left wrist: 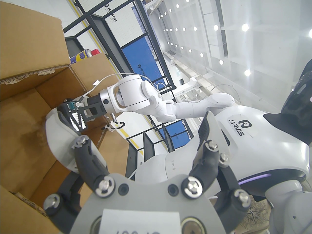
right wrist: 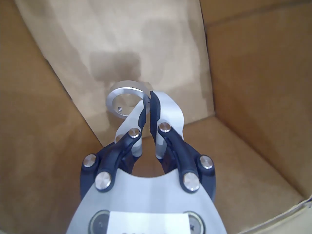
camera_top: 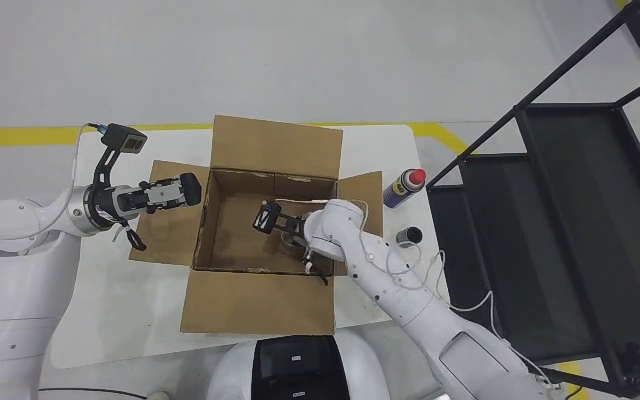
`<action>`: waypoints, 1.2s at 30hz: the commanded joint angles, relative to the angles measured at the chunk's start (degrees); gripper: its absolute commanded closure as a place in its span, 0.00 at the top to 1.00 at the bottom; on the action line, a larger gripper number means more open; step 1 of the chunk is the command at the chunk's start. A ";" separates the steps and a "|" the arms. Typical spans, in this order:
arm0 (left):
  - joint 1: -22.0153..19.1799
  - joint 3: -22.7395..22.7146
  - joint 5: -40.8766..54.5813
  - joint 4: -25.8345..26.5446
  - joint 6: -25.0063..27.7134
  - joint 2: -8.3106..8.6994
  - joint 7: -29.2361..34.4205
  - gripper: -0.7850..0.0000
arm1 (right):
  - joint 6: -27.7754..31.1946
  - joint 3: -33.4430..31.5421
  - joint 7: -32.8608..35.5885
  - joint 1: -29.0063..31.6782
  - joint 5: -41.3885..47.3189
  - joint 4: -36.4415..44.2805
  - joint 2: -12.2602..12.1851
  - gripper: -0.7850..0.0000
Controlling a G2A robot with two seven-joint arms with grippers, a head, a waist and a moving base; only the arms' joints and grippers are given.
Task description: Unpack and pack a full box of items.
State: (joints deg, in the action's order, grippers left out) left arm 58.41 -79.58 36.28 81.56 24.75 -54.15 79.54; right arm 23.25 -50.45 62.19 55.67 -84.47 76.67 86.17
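One metal ring (right wrist: pixel 111 102) in right pincer (right wrist: pixel 147 101), inside cardboard box (right wrist: pixel 248 74).

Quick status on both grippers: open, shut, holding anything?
Left gripper: open, holding nothing.
Right gripper: shut on the rim of the metal ring, inside the box.

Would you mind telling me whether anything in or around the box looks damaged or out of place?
Nothing serious stands out. The cardboard box has ragged torn tape along a flap fold. Inside it the right gripper pinches the metal ring by its rim; nothing looks spilled or toppled.
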 commanded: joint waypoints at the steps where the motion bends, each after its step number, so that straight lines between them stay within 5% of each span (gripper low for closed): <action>1: 0.00 0.00 0.00 0.00 0.00 0.00 0.00 1.00 | -1.56 0.96 1.52 -1.26 -0.04 -1.57 0.43 0.00; 16: 0.00 0.00 0.00 0.00 0.00 0.00 0.00 1.00 | -5.00 9.49 -0.54 -11.35 5.47 -18.85 5.56 0.00; 20: 0.00 0.00 0.00 0.00 0.00 0.00 0.00 1.00 | -5.18 10.48 -1.72 -12.73 6.62 -21.95 6.53 0.26; 24: 0.00 0.00 0.00 0.00 0.00 0.00 0.00 1.00 | -4.64 10.93 -2.48 -13.45 7.48 -23.96 7.08 0.35; 30: 0.00 0.00 0.00 0.00 0.00 0.00 0.00 1.00 | -4.32 11.28 -3.75 -14.21 8.30 -26.16 7.71 0.35; 36: 0.00 0.00 0.00 0.00 0.00 0.00 0.00 1.00 | -3.82 11.53 -4.58 -14.73 8.63 -27.63 8.17 0.16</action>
State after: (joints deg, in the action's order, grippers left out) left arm 58.41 -79.58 36.28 81.56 24.75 -54.15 79.54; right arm 19.36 -38.95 57.73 41.03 -75.91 49.25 94.26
